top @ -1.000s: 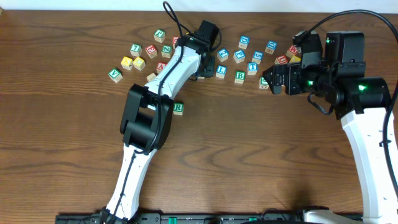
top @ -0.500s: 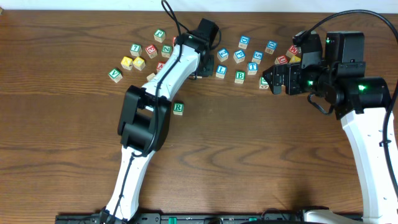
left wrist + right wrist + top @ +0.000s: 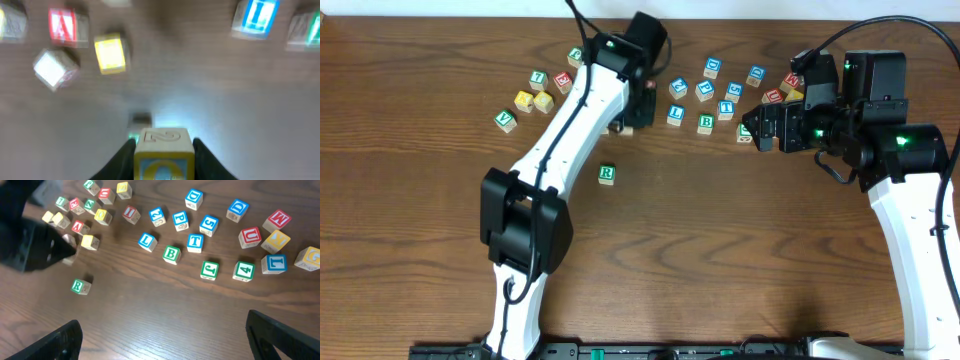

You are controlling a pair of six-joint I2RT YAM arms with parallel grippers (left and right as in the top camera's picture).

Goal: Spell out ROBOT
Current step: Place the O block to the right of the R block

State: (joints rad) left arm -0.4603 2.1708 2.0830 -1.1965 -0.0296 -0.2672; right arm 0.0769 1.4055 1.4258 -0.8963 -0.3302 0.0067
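Note:
My left gripper is shut on a yellow-faced cube with a carved 2 on top, held well above the wood. From overhead this gripper sits under its own wrist and hides the cube. The green R cube lies alone toward the front, also seen as the R cube. The green B and blue T lie side by side in the scatter. Another yellow cube lies ahead to the left. My right gripper stands wide open over bare wood.
Loose letter cubes are scattered along the back of the table: a red A, a blue L, a green J, a green 4, a green V. The right arm fills the right side.
The left jaws have closed onto the yellow-faced cube. The left arm's elbow has swung out to the left. The right arm has not moved.

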